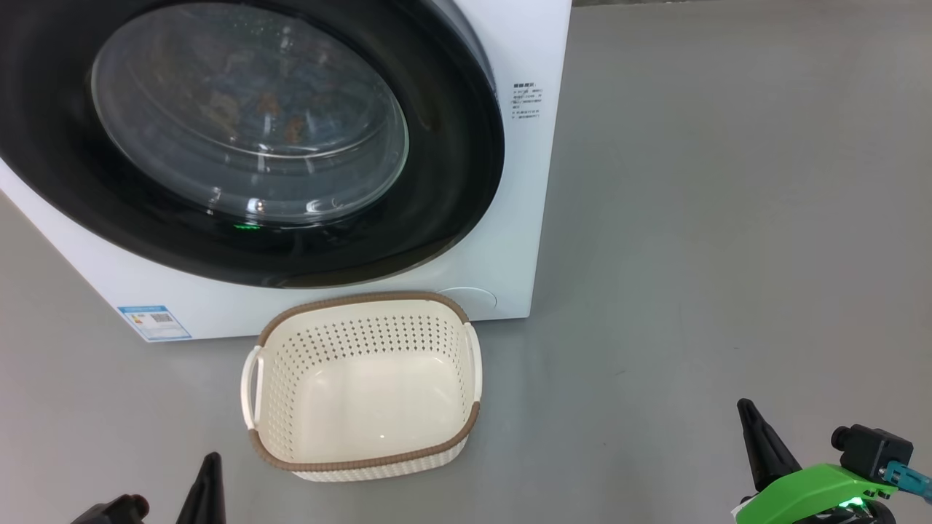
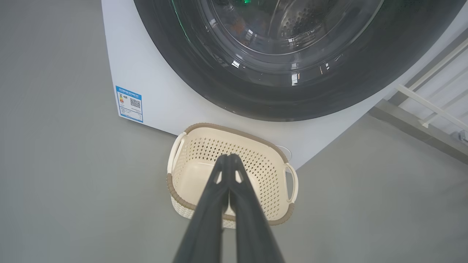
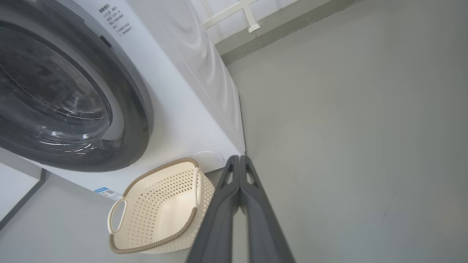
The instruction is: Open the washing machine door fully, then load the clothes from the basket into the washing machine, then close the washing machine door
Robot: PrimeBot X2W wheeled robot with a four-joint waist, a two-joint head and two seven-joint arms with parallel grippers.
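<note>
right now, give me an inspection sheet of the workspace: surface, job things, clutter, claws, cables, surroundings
surface: grey floor, smooth; the machine and the basket stand on it
washing machine: white front-loader, blue label low on its front
door: shut, black ring against the front
clothes: patterned fabric shows dimly behind the door glass
basket: upright on the floor just in front of the machine, empty
clutter: nothing seen
left claw: shut, holds nothing, pointing toward the basket
right claw: shut, holds nothing, over the floor beside the basket
cables: teal plug at the right wrist; no loose cable seen
surroundings: white rail along the wall beside the machine
</note>
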